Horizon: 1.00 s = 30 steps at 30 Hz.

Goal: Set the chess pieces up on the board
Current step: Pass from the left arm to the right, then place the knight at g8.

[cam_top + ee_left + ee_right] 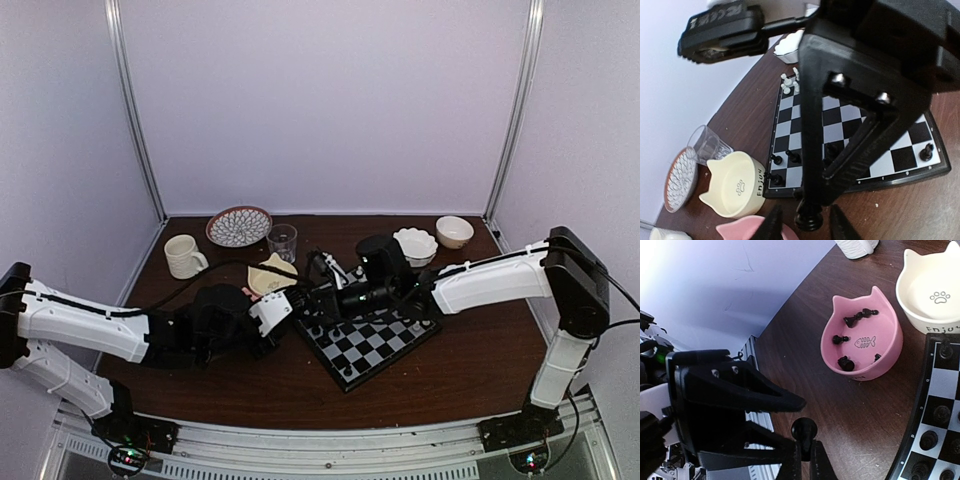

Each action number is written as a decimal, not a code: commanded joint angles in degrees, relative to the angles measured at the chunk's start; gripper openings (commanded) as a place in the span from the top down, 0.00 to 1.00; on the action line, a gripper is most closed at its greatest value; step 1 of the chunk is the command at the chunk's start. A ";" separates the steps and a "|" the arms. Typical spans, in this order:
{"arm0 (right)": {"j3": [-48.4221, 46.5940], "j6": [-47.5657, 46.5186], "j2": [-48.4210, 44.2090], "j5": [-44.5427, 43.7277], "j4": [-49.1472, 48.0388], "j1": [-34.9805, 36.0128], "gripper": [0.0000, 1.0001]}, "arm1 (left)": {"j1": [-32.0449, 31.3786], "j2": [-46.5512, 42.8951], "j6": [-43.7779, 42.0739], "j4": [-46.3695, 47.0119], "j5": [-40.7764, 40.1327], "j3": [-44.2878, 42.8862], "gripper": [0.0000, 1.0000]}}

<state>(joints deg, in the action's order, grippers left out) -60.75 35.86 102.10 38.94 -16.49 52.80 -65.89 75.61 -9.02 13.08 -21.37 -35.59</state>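
The board (370,340) lies at the table's middle, with black chess pieces (792,157) along its near-left squares. My right gripper (805,445) is shut on one black chess piece (804,430), held over bare table left of the board (935,415). My left gripper (807,227) is open, a finger (772,225) on either side of that piece (810,220) and clear of it. More black pieces (855,317) lie in the pink cat-shaped bowl (862,347). From above, both grippers meet near the board's left corner (310,298).
A cream cat bowl (735,185) stands by the board's corner, next to the pink bowl (750,230). White chessmen (790,82) stand at the board's far edge. A mug (183,256), patterned plate (238,226), glass (282,241) and two small bowls (415,245) line the back.
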 commanded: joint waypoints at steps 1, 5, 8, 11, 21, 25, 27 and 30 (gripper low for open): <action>-1.88 -5.62 -3.19 -5.58 6.12 -0.64 1.00 | -0.33 -0.95 3.19 -3.57 2.48 -2.66 0.50; -4.46 -10.80 -4.76 -11.29 15.16 -0.76 1.00 | -0.04 -3.94 4.98 -3.01 5.27 -0.95 0.32; -7.62 -15.70 -4.83 -16.43 22.95 -0.76 1.00 | 1.56 -5.52 6.78 -4.20 6.08 -0.88 0.32; -10.97 -19.57 -3.94 -21.30 28.39 -0.71 1.00 | 4.86 -6.83 10.86 -5.78 9.26 -1.04 0.32; -23.83 -26.06 4.73 -27.90 40.17 -0.05 1.00 | 16.84 -13.48 23.55 -6.27 16.42 2.38 0.30; -31.24 -29.01 9.67 -31.57 46.42 1.31 1.00 | 20.24 -15.02 27.32 -6.70 14.98 3.70 0.30; -34.49 -30.35 11.92 -33.93 49.09 2.18 1.00 | 20.53 -15.11 28.46 -7.50 12.45 3.78 0.30; -38.17 -31.93 14.87 -37.40 51.98 3.37 1.00 | 20.94 -15.06 30.29 -9.17 8.17 3.73 0.30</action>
<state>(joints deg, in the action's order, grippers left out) -94.32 7.57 114.48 8.08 28.64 54.39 -45.54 61.04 16.73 5.02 -8.29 -32.36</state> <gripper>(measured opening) 0.042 0.698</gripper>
